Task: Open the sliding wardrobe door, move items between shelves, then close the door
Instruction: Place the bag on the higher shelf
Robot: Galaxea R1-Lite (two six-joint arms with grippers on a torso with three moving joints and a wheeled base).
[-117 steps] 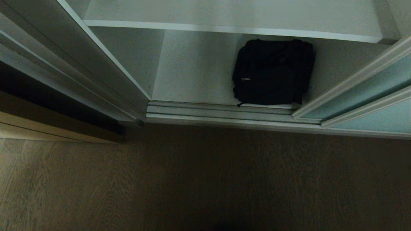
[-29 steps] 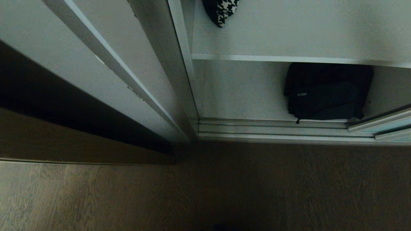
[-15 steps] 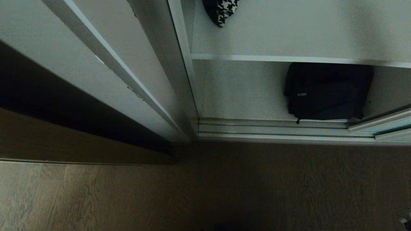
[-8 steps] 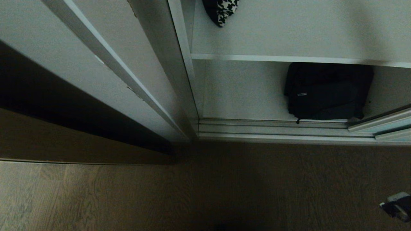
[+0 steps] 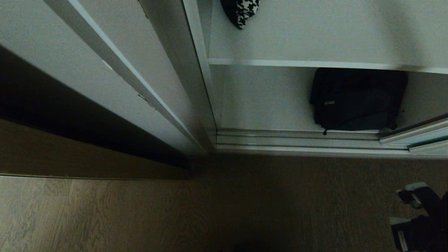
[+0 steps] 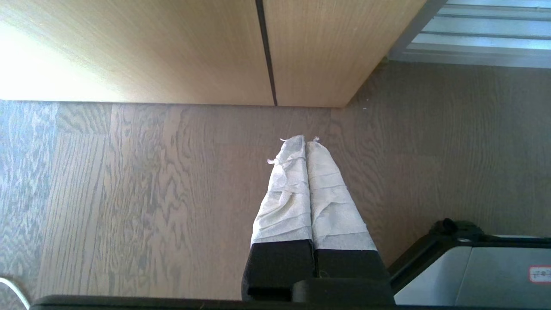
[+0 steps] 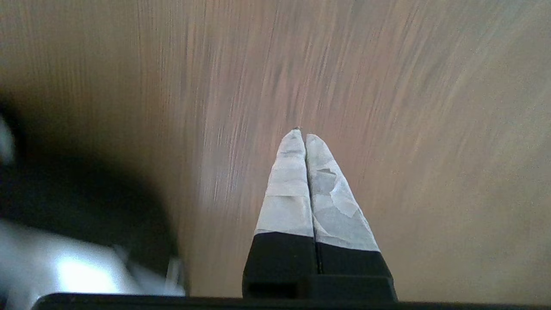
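We find the sliding wardrobe door [image 5: 425,134] pushed far right, so opening looks done. The black bag [image 5: 357,99] lies on the bottom shelf [image 5: 266,108], the houndstooth piece [image 5: 241,12] on the shelf above. The right gripper [image 7: 301,134], fingers pressed together and empty, is over the floor [image 5: 224,203] at near right; the left gripper [image 6: 305,142] is likewise pinched, empty. Moving and closing remain.

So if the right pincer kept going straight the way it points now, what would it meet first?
Probably the wood floor. The right pincer is shut and empty, and only blurred floorboards lie ahead of its tips; how far off is unclear.
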